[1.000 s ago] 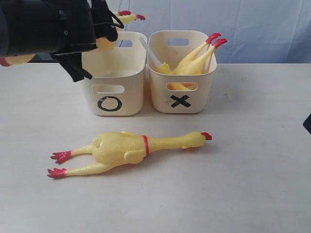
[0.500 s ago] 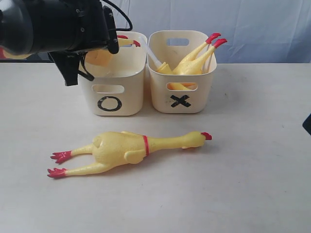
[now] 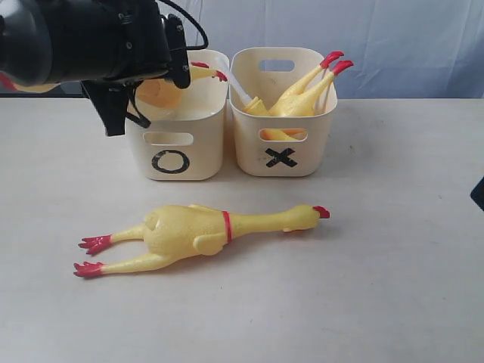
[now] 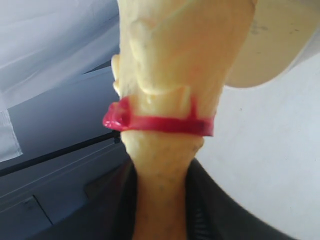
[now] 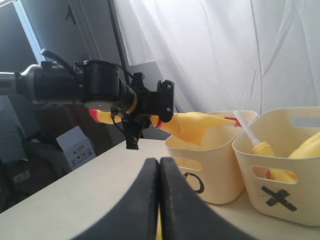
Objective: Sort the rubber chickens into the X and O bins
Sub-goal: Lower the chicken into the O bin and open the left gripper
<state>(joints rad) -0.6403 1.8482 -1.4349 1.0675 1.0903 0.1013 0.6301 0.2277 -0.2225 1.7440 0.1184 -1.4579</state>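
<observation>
My left gripper (image 3: pixel 171 66) is shut on the neck of a rubber chicken (image 3: pixel 159 92) and holds it level above the O bin (image 3: pixel 178 144). Its red feet (image 3: pixel 209 72) reach over the bin's far rim, and its head pokes out left of the arm. In the left wrist view my fingers (image 4: pixel 112 210) clamp the neck below the red ring (image 4: pixel 160 122). Another chicken (image 3: pixel 204 231) lies flat on the table in front of the bins, head to the right. The X bin (image 3: pixel 283 121) holds a chicken with its feet (image 3: pixel 333 62) sticking up. My right gripper (image 5: pixel 159 200) is shut and holds nothing.
A white stick (image 3: pixel 231 79) leans in the X bin's left corner. The two bins stand side by side, nearly touching. A blue cloth backdrop (image 3: pixel 393 38) hangs behind the table. A cardboard box (image 5: pixel 77 147) sits beyond the table's edge.
The left arm has lowered the held chicken: its feet dropped from well above the O bin's back rim to the level of the rim. The table chicken and right gripper have not moved.
</observation>
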